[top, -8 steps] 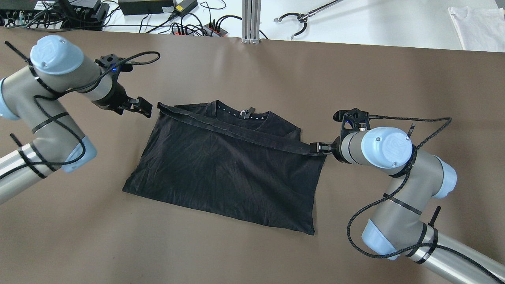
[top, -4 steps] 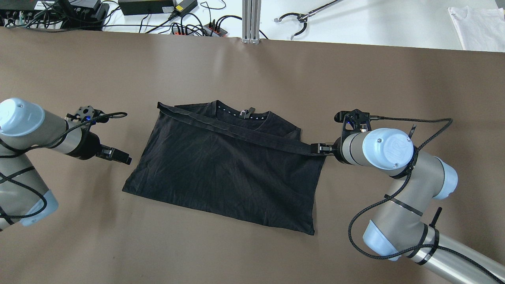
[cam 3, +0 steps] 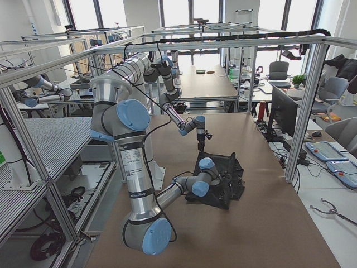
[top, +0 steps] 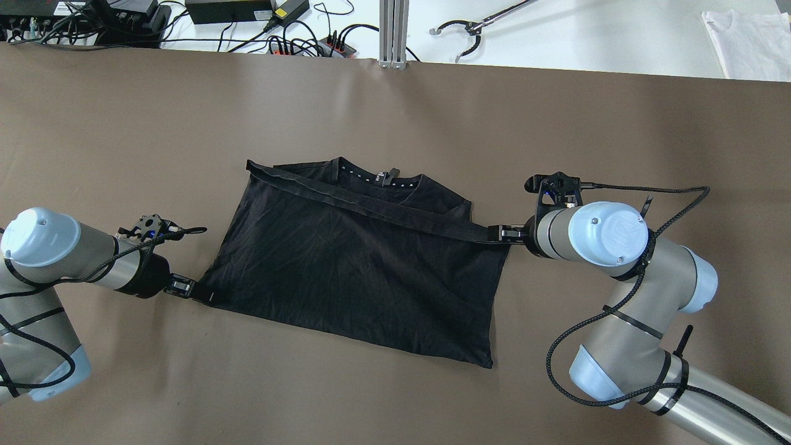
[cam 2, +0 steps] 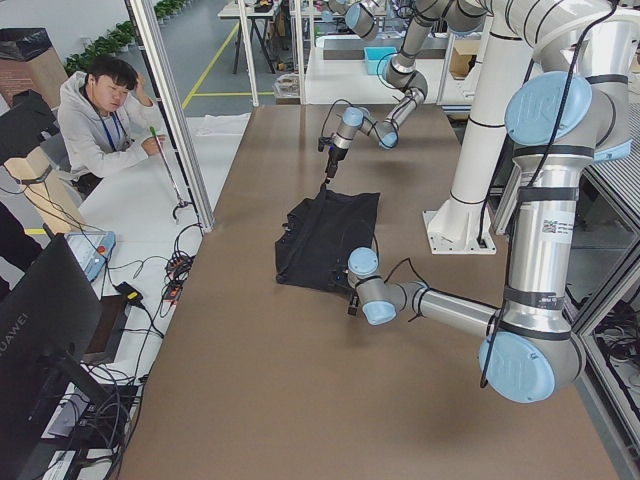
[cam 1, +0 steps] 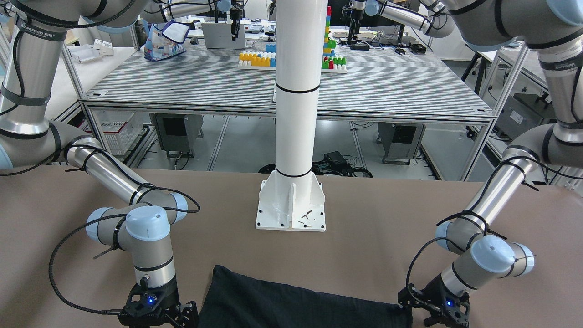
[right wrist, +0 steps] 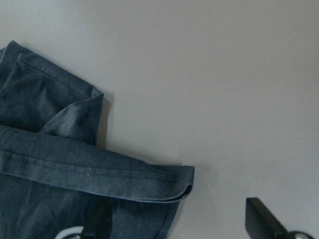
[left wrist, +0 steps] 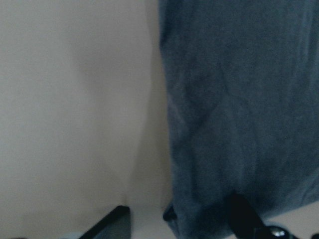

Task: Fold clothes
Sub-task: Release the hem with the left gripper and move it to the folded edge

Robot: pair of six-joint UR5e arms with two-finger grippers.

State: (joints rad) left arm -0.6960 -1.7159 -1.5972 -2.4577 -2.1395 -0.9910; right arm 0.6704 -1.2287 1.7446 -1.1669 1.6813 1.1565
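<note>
Clothes (top: 346, 272) black, thin, matte, faintly wrinkled; folded roughly rectangular.

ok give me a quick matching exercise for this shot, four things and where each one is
1 left gripper
2 right gripper
3 black shirt
4 white pole

a stands upright on a base plate
b at the end of the folded hem strip
c at the shirt's near left corner
d lies flat on the brown table

Pairs: 1-c, 2-b, 3-d, 4-a

Plain matte black clothes (top: 346, 272) between black left gripper (top: 204, 295) and black right gripper (top: 492, 233), tan-brown table (top: 395, 111) beneath them.
</note>
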